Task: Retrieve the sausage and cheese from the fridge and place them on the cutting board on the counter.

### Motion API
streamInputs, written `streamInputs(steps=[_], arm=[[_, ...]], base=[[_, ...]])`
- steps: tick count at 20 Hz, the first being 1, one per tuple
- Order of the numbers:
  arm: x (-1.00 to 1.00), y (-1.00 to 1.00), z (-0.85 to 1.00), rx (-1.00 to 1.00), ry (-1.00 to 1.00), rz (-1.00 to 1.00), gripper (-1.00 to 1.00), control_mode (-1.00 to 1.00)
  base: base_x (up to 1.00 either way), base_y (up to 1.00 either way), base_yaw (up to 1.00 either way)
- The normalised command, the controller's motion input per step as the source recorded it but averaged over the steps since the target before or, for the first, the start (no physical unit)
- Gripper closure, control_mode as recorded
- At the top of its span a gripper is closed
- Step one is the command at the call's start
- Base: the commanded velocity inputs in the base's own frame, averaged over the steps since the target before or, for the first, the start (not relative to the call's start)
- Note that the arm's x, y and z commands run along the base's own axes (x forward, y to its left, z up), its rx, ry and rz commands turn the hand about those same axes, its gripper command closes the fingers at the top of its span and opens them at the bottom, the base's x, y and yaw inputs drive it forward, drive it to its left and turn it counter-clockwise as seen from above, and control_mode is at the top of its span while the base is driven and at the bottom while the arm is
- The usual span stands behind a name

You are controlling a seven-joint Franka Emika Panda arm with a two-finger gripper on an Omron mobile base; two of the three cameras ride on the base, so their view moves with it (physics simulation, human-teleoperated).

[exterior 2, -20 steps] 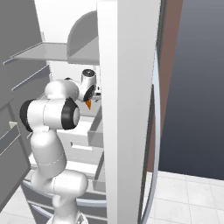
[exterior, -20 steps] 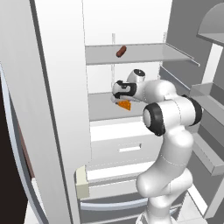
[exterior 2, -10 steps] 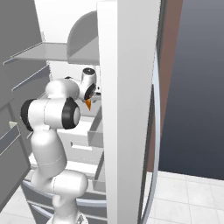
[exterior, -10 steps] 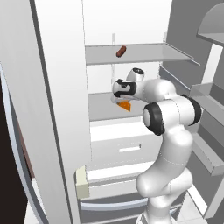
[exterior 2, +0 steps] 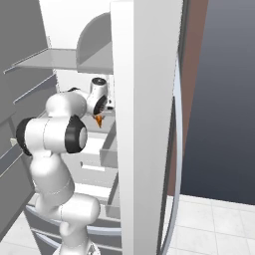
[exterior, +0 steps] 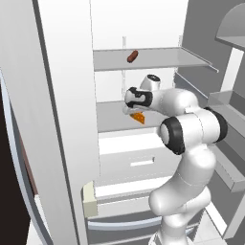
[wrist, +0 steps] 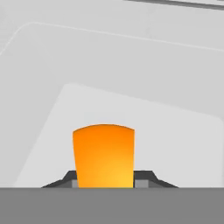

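At the bottom centre of the hand view, the gripper (wrist: 105,183) is clenched on the cheese (wrist: 104,155), one dark fingertip at each side of the orange wedge. Around them lies the fridge's (exterior: 67,95) white middle shelf (exterior: 112,117). Upper centre of the left base view, the sausage (exterior: 132,56) lies on the higher shelf (exterior: 158,57), well apart.

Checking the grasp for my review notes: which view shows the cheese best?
The hand view: the cheese fills the centre, clamped between the dark fingers. The left base view shows a small orange wedge under the hand; the right base view shows just a sliver.
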Motion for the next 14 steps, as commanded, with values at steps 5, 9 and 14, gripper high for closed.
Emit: streamInputs(steps=[5,9,14], arm=[[-0.93,0.02,0.5,0.01,0.0,0.04,1.0,-1.0],[-0.86,0.14,0.63,0.02,0.0,0.0,1.0,-1.0],[-0.87,0.06,0.65,0.0,0.0,0.0,1.0,-1.0]], base=[[0.0,0.0,0.0],[0.0,0.0,0.0],[0.0,0.0,0.0]])
